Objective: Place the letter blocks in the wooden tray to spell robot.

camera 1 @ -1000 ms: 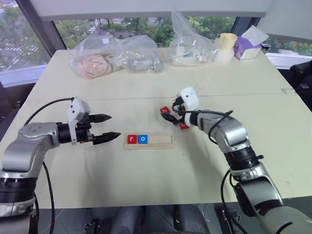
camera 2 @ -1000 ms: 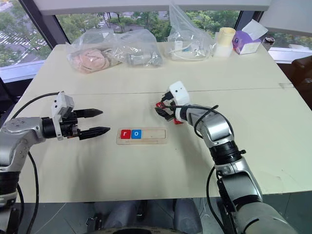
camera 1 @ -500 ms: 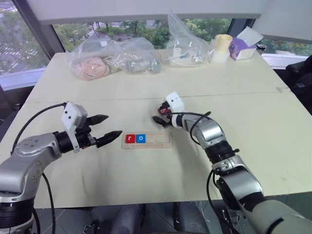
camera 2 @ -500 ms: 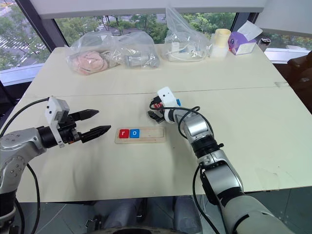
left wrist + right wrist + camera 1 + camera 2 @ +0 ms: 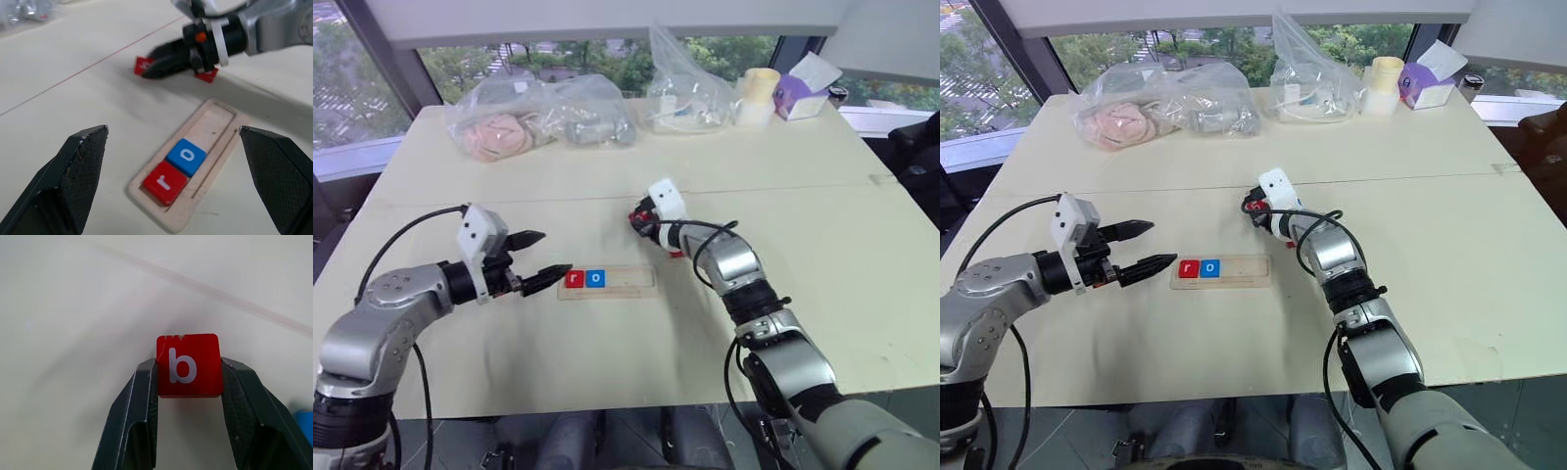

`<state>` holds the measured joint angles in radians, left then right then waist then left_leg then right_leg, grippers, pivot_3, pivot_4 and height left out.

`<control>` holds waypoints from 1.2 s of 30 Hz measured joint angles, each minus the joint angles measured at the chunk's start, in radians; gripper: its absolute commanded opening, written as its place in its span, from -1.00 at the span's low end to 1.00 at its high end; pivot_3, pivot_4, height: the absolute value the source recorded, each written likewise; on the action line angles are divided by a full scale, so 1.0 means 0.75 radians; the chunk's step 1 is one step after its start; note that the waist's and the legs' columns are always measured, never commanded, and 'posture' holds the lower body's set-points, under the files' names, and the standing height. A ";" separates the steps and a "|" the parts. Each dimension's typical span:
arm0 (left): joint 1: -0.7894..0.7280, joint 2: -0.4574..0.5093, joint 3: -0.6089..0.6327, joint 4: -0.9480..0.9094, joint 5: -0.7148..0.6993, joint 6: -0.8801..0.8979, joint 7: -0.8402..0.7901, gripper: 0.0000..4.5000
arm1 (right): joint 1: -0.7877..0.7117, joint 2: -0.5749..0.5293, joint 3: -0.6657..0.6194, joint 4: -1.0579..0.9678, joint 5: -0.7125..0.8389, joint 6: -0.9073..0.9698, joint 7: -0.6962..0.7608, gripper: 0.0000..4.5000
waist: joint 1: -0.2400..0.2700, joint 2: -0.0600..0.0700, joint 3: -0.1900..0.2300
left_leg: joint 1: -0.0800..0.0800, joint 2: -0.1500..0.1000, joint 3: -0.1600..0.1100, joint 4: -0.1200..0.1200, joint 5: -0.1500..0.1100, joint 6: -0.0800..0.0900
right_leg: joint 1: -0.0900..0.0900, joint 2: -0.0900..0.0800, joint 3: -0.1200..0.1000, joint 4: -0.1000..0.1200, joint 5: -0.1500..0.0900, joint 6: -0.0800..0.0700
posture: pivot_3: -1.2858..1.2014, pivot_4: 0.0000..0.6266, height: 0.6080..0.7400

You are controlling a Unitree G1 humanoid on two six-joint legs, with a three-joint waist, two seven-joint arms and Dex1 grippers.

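Right hand (image 5: pixel 188 382) clamps red b block (image 5: pixel 188 365) on the table beyond the wooden tray (image 5: pixel 636 282); r, o seated. Left hand (image 5: pixel 548 257) wide, empty. Next: lift b into third slot.

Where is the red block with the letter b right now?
The red b block sits clamped between the right gripper's jaws, just beyond the right end of the wooden tray, near the table's middle.
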<state>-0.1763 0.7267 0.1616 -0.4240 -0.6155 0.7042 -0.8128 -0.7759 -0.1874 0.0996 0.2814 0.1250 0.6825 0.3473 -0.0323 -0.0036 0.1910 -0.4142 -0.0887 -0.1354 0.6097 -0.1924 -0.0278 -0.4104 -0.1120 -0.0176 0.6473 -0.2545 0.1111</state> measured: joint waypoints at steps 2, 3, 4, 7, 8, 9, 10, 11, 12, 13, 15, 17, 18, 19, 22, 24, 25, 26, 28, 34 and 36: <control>-0.012 0.000 -0.068 -0.037 0.008 0.000 -0.015 1.00 | 0.075 -0.061 -0.102 -0.287 0.026 0.163 -0.048 -0.48 | 0.020 0.000 0.000 | -0.002 0.000 0.001 0.000 0.000 0.000 | -0.002 0.000 0.001 -0.001 0.000 0.000 | 0.03 -0.52 1.00; -0.018 0.001 -0.102 -0.054 0.013 0.000 -0.022 1.00 | 0.128 -0.086 -0.150 -0.429 0.033 0.253 -0.076 -0.48 | 0.032 -0.001 0.000 | -0.002 0.000 0.000 0.000 -0.001 0.001 | -0.001 0.000 0.001 -0.001 0.000 0.000 | 0.03 -0.52 1.00; -0.026 0.004 -0.138 -0.068 0.026 -0.002 -0.033 1.00 | 0.177 -0.100 -0.191 -0.538 0.038 0.334 -0.102 -0.48 | 0.034 -0.001 -0.001 | -0.003 0.000 0.000 0.000 -0.001 0.001 | -0.002 0.000 0.002 -0.002 -0.001 -0.001 | 0.03 -0.52 1.00; -0.045 0.073 -0.299 -0.107 0.096 -0.027 -0.105 1.00 | 0.358 -0.099 -0.288 -0.828 0.040 0.594 -0.187 -0.48 | 0.029 -0.001 0.000 | -0.003 0.000 0.002 -0.002 -0.001 0.001 | -0.003 0.000 0.005 -0.002 -0.003 -0.004 | 0.03 -0.52 1.00; -0.066 0.060 -0.331 -0.104 0.103 -0.030 -0.119 1.00 | 0.415 -0.089 -0.329 -0.913 0.039 0.685 -0.214 -0.48 | 0.028 0.001 0.000 | -0.004 0.000 0.004 -0.002 -0.001 0.001 | -0.005 0.000 0.006 -0.002 -0.004 -0.005 | 0.03 -0.52 1.00; -0.102 0.036 -0.351 -0.097 0.104 -0.032 -0.128 1.00 | 0.465 -0.071 -0.365 -0.997 0.039 0.770 -0.239 -0.48 | 0.028 0.001 0.000 | -0.005 0.000 0.004 -0.002 -0.001 0.001 | -0.007 0.000 0.006 -0.001 -0.004 -0.006 | 0.03 -0.52 1.00; -0.132 0.018 -0.359 -0.089 0.104 -0.037 -0.135 1.00 | 0.495 -0.054 -0.385 -1.060 0.039 0.832 -0.256 -0.48 | 0.024 0.001 0.000 | -0.006 0.001 0.004 -0.001 -0.001 0.001 | -0.009 0.001 0.007 -0.001 -0.004 -0.006 | 0.03 -0.52 1.00; -0.164 0.011 -0.367 -0.076 0.108 -0.052 -0.144 1.00 | 0.522 -0.031 -0.400 -1.135 0.038 0.897 -0.277 -0.48 | 0.021 0.001 0.000 | -0.006 0.001 0.004 -0.001 -0.001 0.001 | -0.010 0.001 0.009 -0.001 -0.003 -0.007 | 0.03 -0.52 1.00; -0.188 0.011 -0.375 -0.060 0.115 -0.066 -0.157 1.00 | 0.542 -0.016 -0.405 -1.197 0.038 0.945 -0.292 -0.48 | 0.019 0.001 0.000 | -0.005 0.001 0.004 -0.001 -0.001 0.001 | -0.012 0.002 0.010 0.000 -0.003 -0.007 | 0.03 -0.52 1.00; -0.207 0.010 -0.387 -0.037 0.126 -0.086 -0.171 1.00 | 0.559 0.011 -0.405 -1.256 0.038 0.996 -0.306 -0.48 | 0.017 0.002 0.000 | -0.005 0.001 0.004 -0.002 -0.001 0.001 | -0.012 0.003 0.012 0.000 -0.003 -0.008 | 0.03 -0.52 1.00; -0.230 0.002 -0.409 0.038 0.154 -0.124 -0.203 1.00 | 0.609 0.094 -0.399 -1.379 0.036 1.102 -0.337 -0.48 | 0.019 0.002 -0.001 | -0.005 0.002 0.003 -0.002 -0.001 0.001 | -0.013 0.007 0.012 0.000 -0.003 -0.008 | 0.03 -0.52 1.00; -0.259 -0.010 -0.424 0.125 0.179 -0.158 -0.237 1.00 | 0.655 0.214 -0.383 -1.466 0.035 1.197 -0.373 -0.48 | 0.022 0.002 -0.001 | -0.007 0.003 0.003 -0.002 -0.001 0.001 | -0.015 0.010 0.013 0.000 -0.003 -0.008 | 0.03 -0.52 1.00; -0.275 -0.015 -0.431 0.158 0.190 -0.174 -0.256 1.00 | 0.674 0.261 -0.373 -1.485 0.034 1.226 -0.389 -0.48 | 0.022 0.002 -0.001 | -0.008 0.003 0.003 -0.002 -0.001 0.001 | -0.017 0.010 0.014 0.000 -0.002 -0.008 | 0.03 -0.52 1.00; -0.288 -0.016 -0.441 0.178 0.197 -0.184 -0.271 1.00 | 0.686 0.285 -0.364 -1.493 0.034 1.233 -0.397 -0.48 | 0.023 0.002 -0.001 | -0.010 0.003 0.003 -0.002 -0.001 0.001 | -0.017 0.010 0.014 0.000 -0.002 -0.008 | 0.03 -0.52 1.00; -0.298 -0.015 -0.448 0.224 0.210 -0.212 -0.317 1.00 | 0.731 0.327 -0.365 -1.514 0.029 1.233 -0.425 -0.48 | 0.025 0.002 -0.001 | -0.010 0.002 0.004 -0.001 -0.001 0.001 | -0.017 0.009 0.015 -0.002 -0.002 -0.008 | 0.03 -0.52 1.00; -0.298 -0.015 -0.449 0.248 0.224 -0.229 -0.336 1.00 | 0.757 0.331 -0.380 -1.519 0.021 1.233 -0.439 -0.48 | 0.026 0.002 -0.001 | -0.011 0.002 0.004 -0.001 -0.001 0.001 | -0.018 0.009 0.015 -0.002 -0.002 -0.008 | 0.03 -0.52 1.00; -0.298 -0.015 -0.448 0.249 0.227 -0.231 -0.340 1.00 | 0.761 0.331 -0.382 -1.519 0.019 1.233 -0.445 -0.48 | 0.025 0.002 -0.001 | -0.011 0.002 0.004 -0.001 -0.001 0.001 | -0.018 0.009 0.015 -0.001 -0.002 -0.008 | 0.03 -0.52 1.00; -0.298 -0.015 -0.449 0.249 0.228 -0.232 -0.344 1.00 | 0.764 0.333 -0.382 -1.519 0.020 1.233 -0.450 -0.48 | 0.024 0.002 -0.001 | -0.011 0.002 0.004 -0.001 -0.001 0.001 | -0.018 0.009 0.015 -0.001 -0.002 -0.008 | 0.03 -0.52 1.00; -0.298 -0.016 -0.449 0.249 0.228 -0.233 -0.346 1.00 | 0.773 0.335 -0.382 -1.519 0.021 1.233 -0.456 -0.26 | 0.021 0.002 -0.001 | -0.011 0.003 0.004 -0.002 -0.001 0.001 | -0.019 0.010 0.015 -0.001 -0.002 -0.008 | 0.03 -0.52 1.00; -0.298 -0.007 -0.449 0.185 0.224 -0.185 -0.348 1.00 | 0.775 0.334 -0.375 -1.519 0.026 1.233 -0.467 0.99 | 0.022 0.002 -0.001 | -0.011 0.003 0.004 -0.002 -0.001 0.001 | -0.019 0.010 0.015 -0.001 -0.002 -0.008 | 0.03 -0.52 1.00; -0.298 0.006 -0.449 0.166 0.222 -0.163 -0.350 1.00 | 0.776 0.331 -0.370 -1.519 0.034 1.233 -0.467 0.99 | 0.021 0.002 -0.001 | -0.011 0.003 0.004 -0.002 -0.001 0.001 | -0.019 0.010 0.015 -0.001 -0.002 -0.008 | 0.03 -0.52 1.00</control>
<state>-0.3998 0.7312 -0.1748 -0.2998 -0.4492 0.5822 -1.0755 -0.1941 0.0607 -0.1778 -0.8580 0.1504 1.6073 -0.0030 -0.0163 -0.0022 0.1906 -0.4224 -0.0862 -0.1323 0.6081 -0.1929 -0.0271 -0.4249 -0.1043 -0.0060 0.6466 -0.2561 0.1050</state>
